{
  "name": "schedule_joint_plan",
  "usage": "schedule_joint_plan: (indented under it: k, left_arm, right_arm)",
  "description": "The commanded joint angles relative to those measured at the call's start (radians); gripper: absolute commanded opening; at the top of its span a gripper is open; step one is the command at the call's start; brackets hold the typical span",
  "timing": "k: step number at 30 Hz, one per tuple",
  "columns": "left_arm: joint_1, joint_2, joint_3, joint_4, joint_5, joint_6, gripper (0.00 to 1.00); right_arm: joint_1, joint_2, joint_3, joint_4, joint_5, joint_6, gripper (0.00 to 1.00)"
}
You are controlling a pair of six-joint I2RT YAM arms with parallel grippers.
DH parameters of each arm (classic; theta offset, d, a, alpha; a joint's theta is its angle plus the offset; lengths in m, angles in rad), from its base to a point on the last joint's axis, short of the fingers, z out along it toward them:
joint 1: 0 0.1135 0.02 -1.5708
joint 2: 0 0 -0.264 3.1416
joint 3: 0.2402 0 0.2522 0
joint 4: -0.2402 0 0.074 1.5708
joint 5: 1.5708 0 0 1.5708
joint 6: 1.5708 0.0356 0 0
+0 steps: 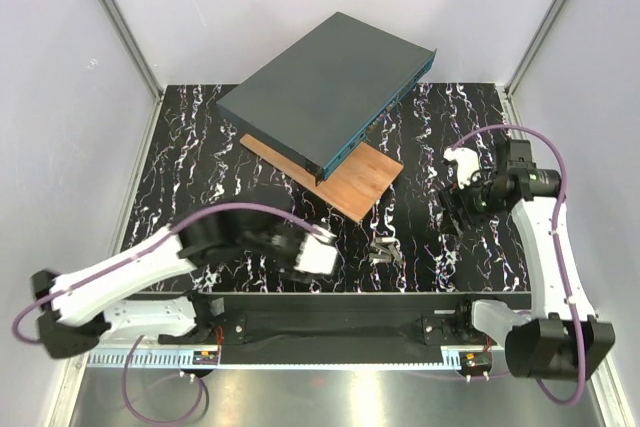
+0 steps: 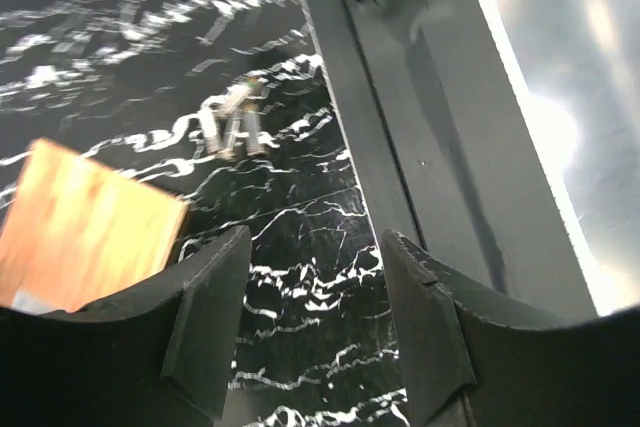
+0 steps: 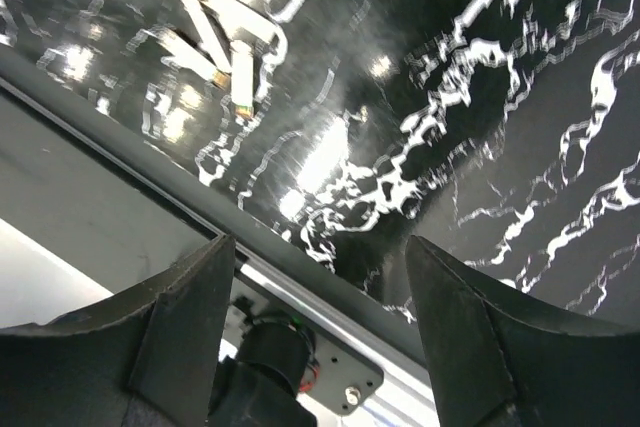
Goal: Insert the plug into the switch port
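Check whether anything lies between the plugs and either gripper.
Nothing visible does. The plugs lie on the table near its front edge; only bare table separates them from the left gripper and the right gripper.

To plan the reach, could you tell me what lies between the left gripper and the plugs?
Bare tabletop only, between left gripper and plugs; the left wrist view shows it.

Your left arm [image 1: 150, 267] lies low and reaches in toward the middle, bent at the elbow. Your left claw [image 2: 315, 247] points off to the right. Its two fingers stand apart with nothing between them. Your right arm [image 1: 545, 247] goes up from its base and bends in to the left. Your right claw [image 3: 320, 247] tips down, fingers wide apart, holding nothing.
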Motion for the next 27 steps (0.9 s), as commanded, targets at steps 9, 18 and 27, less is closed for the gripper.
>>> schedule_joint_plan:
  k: [9,18,27]
  left_arm:
    - [-0.205,0.625,0.185,0.274,-0.259,-0.046,0.47]
    - [-0.143,0.796,0.228,0.318,-0.381,-0.094,0.39]
    - [-0.103,0.890,0.263,0.329,-0.304,-0.052,0.36]
  right_arm:
    - [-0.025,0.054,0.057,0.167,0.043,0.146,0.76]
    - [-0.107,0.064,0.130,0.199,-0.058,0.252,0.74]
    - [-0.130,0.053,0.126,0.204,-0.097,0.313,0.74]
